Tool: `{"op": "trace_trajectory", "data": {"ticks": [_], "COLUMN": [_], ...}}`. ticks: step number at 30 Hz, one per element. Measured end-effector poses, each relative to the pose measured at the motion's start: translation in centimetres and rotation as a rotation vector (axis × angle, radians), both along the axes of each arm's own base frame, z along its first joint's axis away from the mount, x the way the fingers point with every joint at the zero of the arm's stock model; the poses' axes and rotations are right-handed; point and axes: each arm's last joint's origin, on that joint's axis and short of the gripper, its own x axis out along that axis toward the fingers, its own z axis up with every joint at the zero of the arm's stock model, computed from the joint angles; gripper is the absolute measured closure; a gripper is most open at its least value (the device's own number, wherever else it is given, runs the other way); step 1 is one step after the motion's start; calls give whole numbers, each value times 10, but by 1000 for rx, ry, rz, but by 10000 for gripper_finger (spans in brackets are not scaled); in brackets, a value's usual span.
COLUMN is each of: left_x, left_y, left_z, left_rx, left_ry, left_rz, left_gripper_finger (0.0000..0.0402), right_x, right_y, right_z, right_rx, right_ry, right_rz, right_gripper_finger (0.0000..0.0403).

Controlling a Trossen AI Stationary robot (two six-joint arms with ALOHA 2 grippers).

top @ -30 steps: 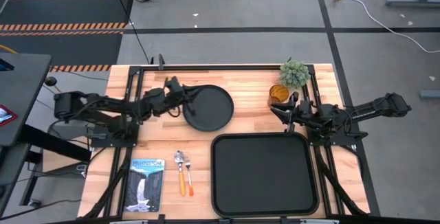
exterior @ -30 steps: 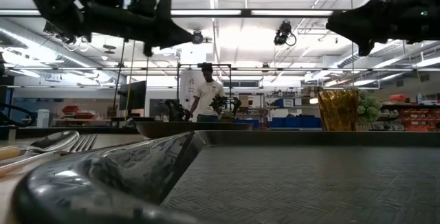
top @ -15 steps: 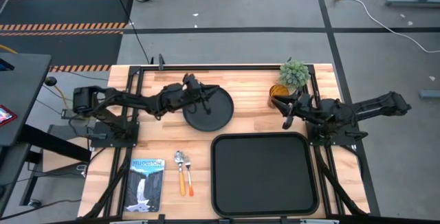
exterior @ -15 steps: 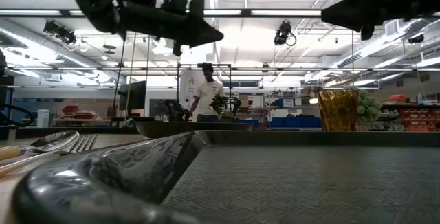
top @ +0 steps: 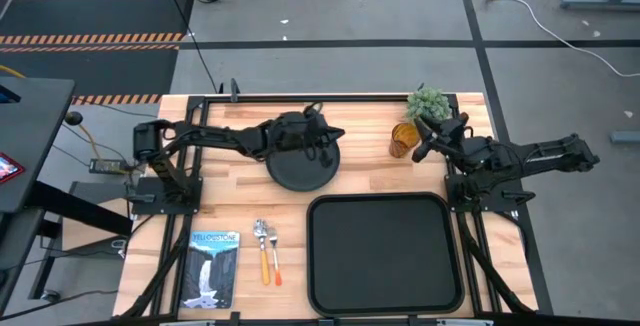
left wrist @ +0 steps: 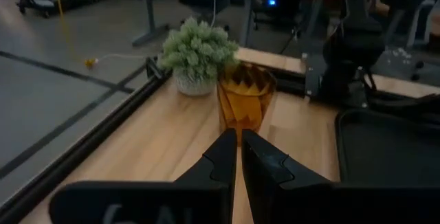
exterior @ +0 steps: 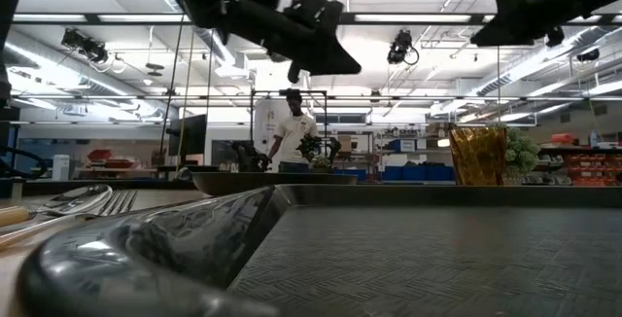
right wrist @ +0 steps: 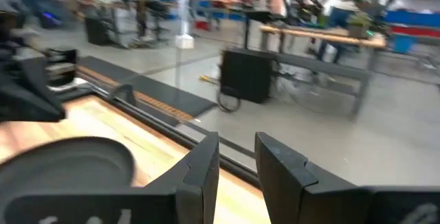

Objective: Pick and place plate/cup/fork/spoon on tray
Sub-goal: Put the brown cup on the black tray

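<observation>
Placement of the items suggested a table setting laid out for transfer, none of it yet on the tray (top: 385,254), which lay bare on the bench (top: 365,171). Left gripper (top: 322,142) was found over the plate (top: 303,164), its fingers (left wrist: 227,157) nearly closed with only a thin slit between them and nothing held; the plate lay directly beneath those fingers, flat on the bench. The left arm was high and pointing nearly level, not yet positioned to take the plate, the rim being the likely hold.

Right gripper (top: 428,138) stood raised just beside the cup (top: 404,140), its fingers (right wrist: 205,161) parted by a moderate gap and empty. The cup stood upright next to those fingers, with a small green plant (top: 428,106) just beyond it. In the left wrist view the cup (left wrist: 246,103) and plant (left wrist: 197,53) lay straight ahead of the left fingers, well apart from them.

Fork (top: 274,257) and spoon (top: 263,247) lay side by side, well away from both sets of fingers, handles pointing toward the near edge, untouched.

Writing: a booklet (top: 213,267) lay beside the cutlery, showing a waterfall picture and a title line across its top; the lettering was too small to read with confidence. No other brand or label was legible.

A person (exterior: 290,134) stood in the room beyond the bench, clear of the arms
</observation>
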Motion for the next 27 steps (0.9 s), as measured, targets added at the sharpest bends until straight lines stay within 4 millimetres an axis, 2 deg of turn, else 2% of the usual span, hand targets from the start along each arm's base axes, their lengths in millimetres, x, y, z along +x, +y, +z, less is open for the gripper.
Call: {"op": "trace_trajectory", "data": {"ticks": [7, 17, 22, 27], "left_x": [18, 41, 41, 39], "left_y": [2, 13, 23, 29], "left_z": [-9, 2, 10, 10], "left_rx": [-95, -141, -103, -124], "left_ry": [72, 95, 85, 86], "left_rz": [-68, -104, -96, -107], "left_gripper_finger": [372, 378, 379, 379], "right_x": [-4, -1, -1, -3], "right_y": [-10, -35, -47, -53], "right_z": [-10, -16, -20, -21], "right_rx": [84, 166, 203, 230], "right_ry": [-13, 24, 58, 44], "right_rz": [-114, -164, -178, -182], "right_gripper_finger": [304, 313, 314, 314]}}
